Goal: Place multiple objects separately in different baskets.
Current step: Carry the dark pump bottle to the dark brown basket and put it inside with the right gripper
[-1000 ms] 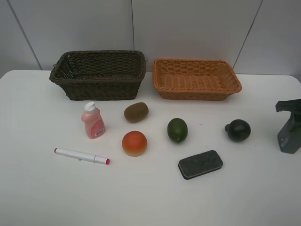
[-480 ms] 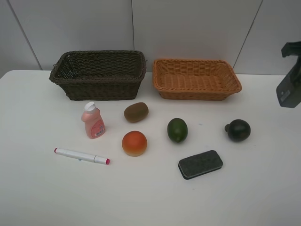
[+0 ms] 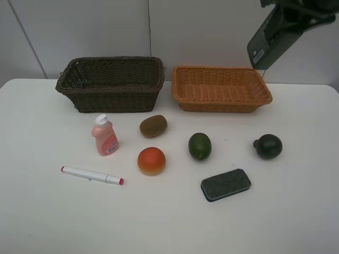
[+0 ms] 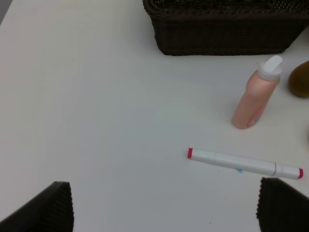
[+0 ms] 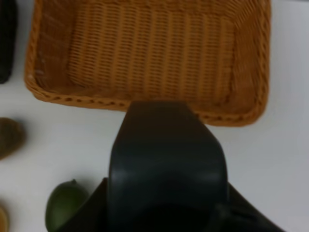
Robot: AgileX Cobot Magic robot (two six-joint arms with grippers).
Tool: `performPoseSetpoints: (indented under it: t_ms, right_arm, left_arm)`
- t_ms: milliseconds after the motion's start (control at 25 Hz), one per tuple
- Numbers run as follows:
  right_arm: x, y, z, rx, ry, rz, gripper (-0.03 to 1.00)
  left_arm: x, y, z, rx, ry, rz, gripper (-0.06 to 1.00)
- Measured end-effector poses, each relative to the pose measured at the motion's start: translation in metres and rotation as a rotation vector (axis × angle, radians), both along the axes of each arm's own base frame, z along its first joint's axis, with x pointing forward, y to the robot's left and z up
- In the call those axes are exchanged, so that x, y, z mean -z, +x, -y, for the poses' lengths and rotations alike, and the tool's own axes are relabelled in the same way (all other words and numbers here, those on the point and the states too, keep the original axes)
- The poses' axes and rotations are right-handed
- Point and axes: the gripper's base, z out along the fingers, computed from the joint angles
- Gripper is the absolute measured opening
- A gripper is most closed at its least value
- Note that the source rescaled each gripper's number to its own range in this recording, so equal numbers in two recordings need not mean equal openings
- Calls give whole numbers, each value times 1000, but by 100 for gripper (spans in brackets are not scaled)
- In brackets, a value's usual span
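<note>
My right gripper is shut on the dark-green box and holds it tilted, high above the right end of the light orange basket. The box fills the lower middle of the right wrist view, with the orange basket beyond it. The dark brown basket stands to its left. In front lie the kiwi, orange-red fruit, green fruit, dark-green round fruit, upright pink bottle, marker and eraser. My left gripper is open, near the marker.
The white table ends at a pale wall behind the baskets. The left wrist view also shows the bottle, the dark basket's wall and the kiwi's edge. The left arm is out of the high view.
My right gripper has risen with the dark-green box from the table's right edge and swung up and left, to above the orange basket's right end. The other objects have not moved.
</note>
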Motion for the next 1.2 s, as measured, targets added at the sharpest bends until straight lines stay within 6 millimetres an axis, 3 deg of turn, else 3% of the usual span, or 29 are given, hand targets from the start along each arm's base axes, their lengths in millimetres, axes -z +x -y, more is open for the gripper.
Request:
performPoseSetpoints:
  t_ms: [160, 480, 760, 920, 1200]
  right_arm:
    - [10, 15, -39, -103, 18, 41, 1]
    - [52, 57, -123, -260, 54, 96, 1]
    - [89, 82, -193, -358, 128, 162, 1]
    - [114, 96, -216, -377, 164, 206, 1]
    - [169, 116, -232, -383, 192, 264, 1]
  left_arm:
    - [0, 0, 0, 0, 0, 0, 100]
    - [0, 0, 0, 0, 0, 0, 100]
    - [0, 0, 0, 0, 0, 0, 100]
    - [0, 0, 0, 0, 0, 0, 100]
    - [0, 0, 0, 0, 0, 0, 100]
